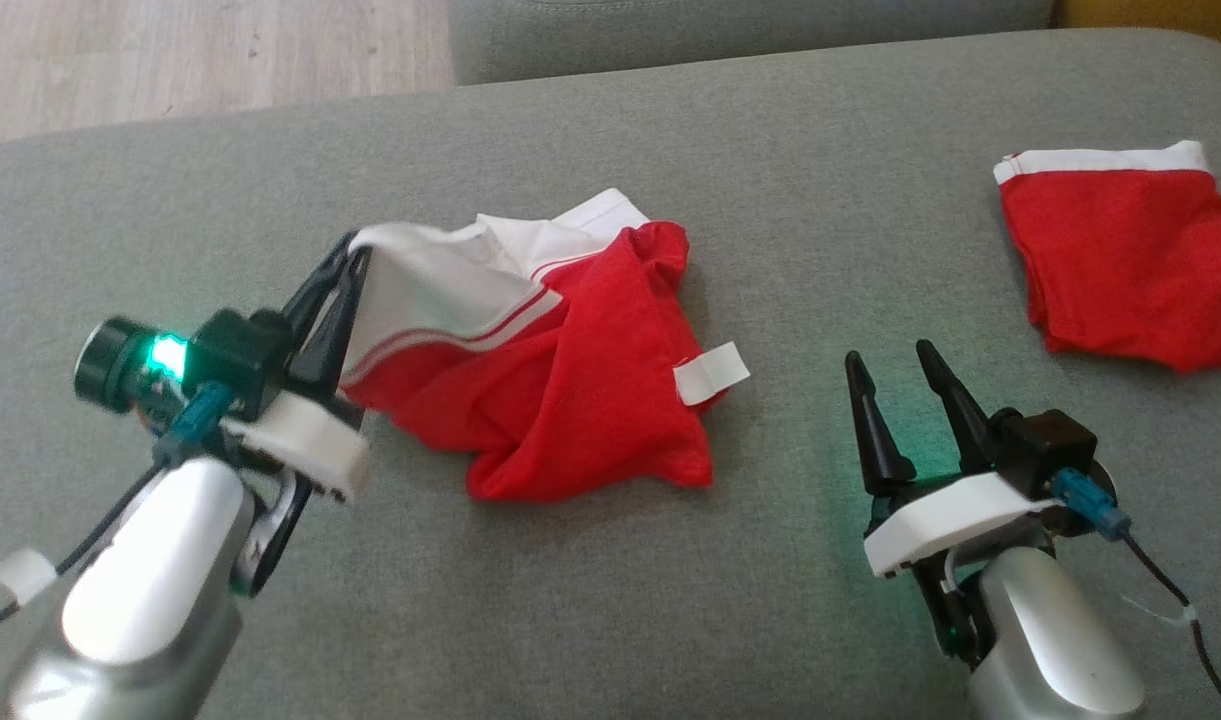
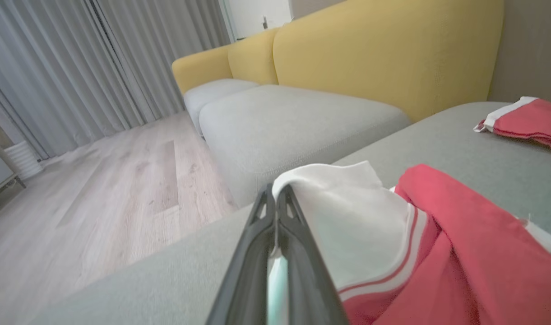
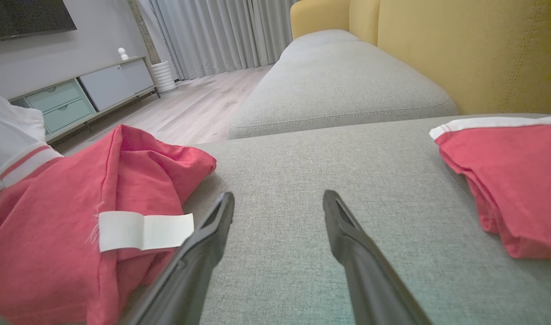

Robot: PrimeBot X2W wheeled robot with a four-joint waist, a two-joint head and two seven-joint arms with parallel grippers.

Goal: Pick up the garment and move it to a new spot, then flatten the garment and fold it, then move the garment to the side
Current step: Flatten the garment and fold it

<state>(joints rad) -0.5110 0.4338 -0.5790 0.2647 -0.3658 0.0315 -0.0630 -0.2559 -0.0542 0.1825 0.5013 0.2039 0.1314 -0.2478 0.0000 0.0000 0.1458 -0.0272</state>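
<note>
Head view: left gripper point(image 1: 353, 255) clamped on the white hem of the crumpled red garment point(image 1: 580, 400), right gripper point(image 1: 890, 358) spread wide and empty above the grey cushion point(image 1: 620, 600).

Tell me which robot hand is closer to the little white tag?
Right. The right gripper is open just beside the white tag; the left gripper is shut on the garment's white edge, farther off.

left pincer point(image 1: 355, 252) base blurred, folded garment point(image 1: 1120, 260) cropped right
</note>
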